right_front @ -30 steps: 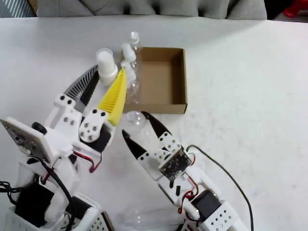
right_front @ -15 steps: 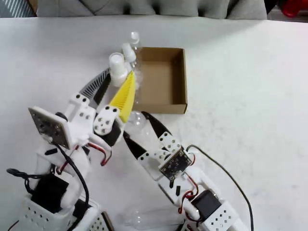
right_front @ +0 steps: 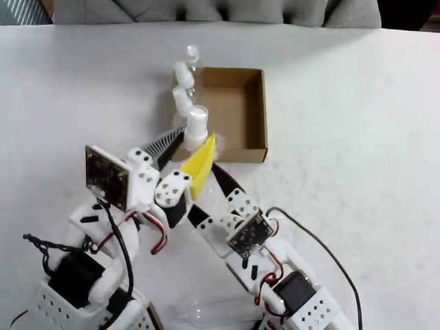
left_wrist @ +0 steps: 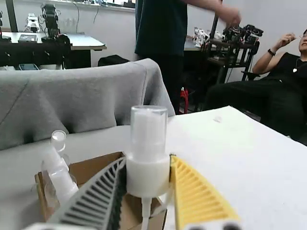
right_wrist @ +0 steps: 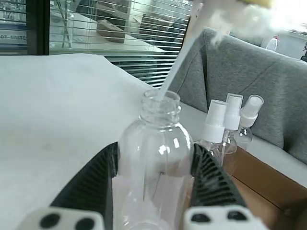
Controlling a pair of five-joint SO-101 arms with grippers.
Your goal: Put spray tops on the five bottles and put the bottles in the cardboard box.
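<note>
Where the high view looks down, the left tool [right_front: 195,143] grips a spray top [right_front: 196,122] by the box [right_front: 260,110], above the right tool [right_front: 206,196]. In the left wrist view, the spray top sits pinched upright. In the right wrist view, the right tool clasps an upright bottle [right_wrist: 156,158], with the tube [right_wrist: 175,67] in its mouth.

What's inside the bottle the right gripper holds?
The spray top has its dip tube in the bottle neck; clear body looks otherwise empty. Tube tip unclear; right gripper covers the lower sides.

The bottle [right_wrist: 156,158] is clear glossy plastic; the spray top [left_wrist: 147,153] smooth white plastic; the cardboard box [right_front: 237,113] matt brown.
</note>
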